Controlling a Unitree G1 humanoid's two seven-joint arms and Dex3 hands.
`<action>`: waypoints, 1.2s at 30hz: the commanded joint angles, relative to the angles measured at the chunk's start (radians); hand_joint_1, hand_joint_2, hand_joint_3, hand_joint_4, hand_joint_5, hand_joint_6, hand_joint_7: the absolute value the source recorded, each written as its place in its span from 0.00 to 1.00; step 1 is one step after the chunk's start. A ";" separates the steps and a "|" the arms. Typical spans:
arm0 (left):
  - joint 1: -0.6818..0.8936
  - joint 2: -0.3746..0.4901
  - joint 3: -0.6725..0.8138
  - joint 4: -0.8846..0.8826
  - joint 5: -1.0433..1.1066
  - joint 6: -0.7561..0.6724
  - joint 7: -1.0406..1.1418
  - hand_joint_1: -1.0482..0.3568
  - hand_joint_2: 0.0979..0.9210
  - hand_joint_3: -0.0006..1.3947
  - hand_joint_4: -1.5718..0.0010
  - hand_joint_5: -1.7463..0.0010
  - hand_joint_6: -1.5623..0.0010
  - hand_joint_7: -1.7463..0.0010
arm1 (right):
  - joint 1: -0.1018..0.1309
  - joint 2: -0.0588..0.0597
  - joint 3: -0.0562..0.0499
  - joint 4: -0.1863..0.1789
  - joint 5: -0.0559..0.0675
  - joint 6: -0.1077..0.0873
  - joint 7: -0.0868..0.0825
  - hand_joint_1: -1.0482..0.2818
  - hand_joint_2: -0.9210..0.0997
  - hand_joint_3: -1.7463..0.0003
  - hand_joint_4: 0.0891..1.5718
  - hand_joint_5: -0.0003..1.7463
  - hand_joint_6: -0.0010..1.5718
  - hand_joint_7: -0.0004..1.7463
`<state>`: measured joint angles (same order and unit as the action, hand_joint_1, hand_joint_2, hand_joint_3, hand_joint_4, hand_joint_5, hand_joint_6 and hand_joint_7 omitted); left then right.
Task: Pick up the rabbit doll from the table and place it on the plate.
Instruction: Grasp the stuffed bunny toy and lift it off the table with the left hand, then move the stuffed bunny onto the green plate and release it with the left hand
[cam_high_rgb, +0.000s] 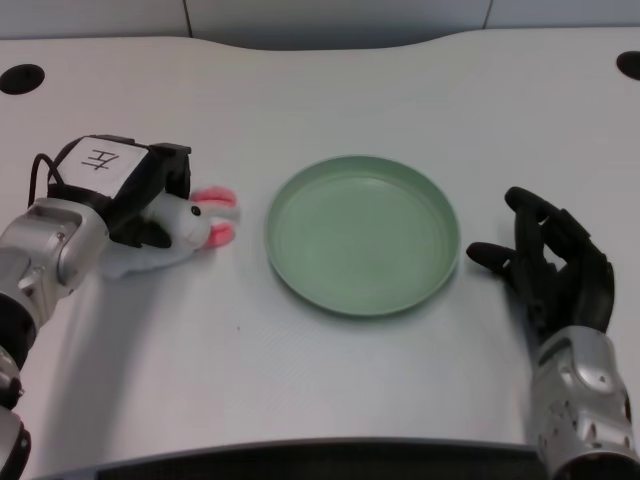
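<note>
A white rabbit doll (192, 224) with pink ears lies on the white table, just left of the plate, its ears pointing right toward it. My left hand (135, 192) is on top of the doll, with fingers behind it and the thumb across its front, gripping its body. The hand hides much of the body; the head and ears stick out to the right. The doll still appears to rest on the table. The round green plate (362, 235) sits at the table's middle with nothing on it, a short gap from the ears.
My right hand (550, 265) rests on the table right of the plate, close to its rim. Dark round holes sit in the table's far left (22, 77) and far right (630, 65) corners. The table's front edge runs along the bottom of the picture.
</note>
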<state>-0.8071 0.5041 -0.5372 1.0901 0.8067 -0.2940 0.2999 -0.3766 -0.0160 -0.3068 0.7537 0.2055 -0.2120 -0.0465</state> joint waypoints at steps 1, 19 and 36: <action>-0.006 -0.003 -0.010 0.022 0.004 -0.001 -0.001 0.62 0.84 0.00 0.44 0.00 0.59 0.00 | 0.006 0.004 -0.002 -0.008 0.014 0.000 0.008 0.56 0.00 0.83 0.46 0.56 0.45 0.26; -0.022 0.025 0.120 -0.073 -0.159 0.020 -0.157 0.73 0.97 0.11 0.50 0.00 0.63 0.00 | -0.004 0.001 0.000 0.007 0.014 -0.003 0.006 0.56 0.00 0.84 0.45 0.57 0.45 0.26; 0.009 0.090 0.260 -0.351 -0.251 0.041 -0.290 0.74 0.88 0.09 0.49 0.00 0.63 0.00 | -0.024 -0.001 -0.004 0.032 0.012 -0.002 -0.007 0.56 0.00 0.85 0.46 0.57 0.46 0.26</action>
<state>-0.8072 0.5904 -0.2827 0.7634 0.5617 -0.2534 0.0181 -0.3953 -0.0165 -0.3104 0.7788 0.2141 -0.2124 -0.0467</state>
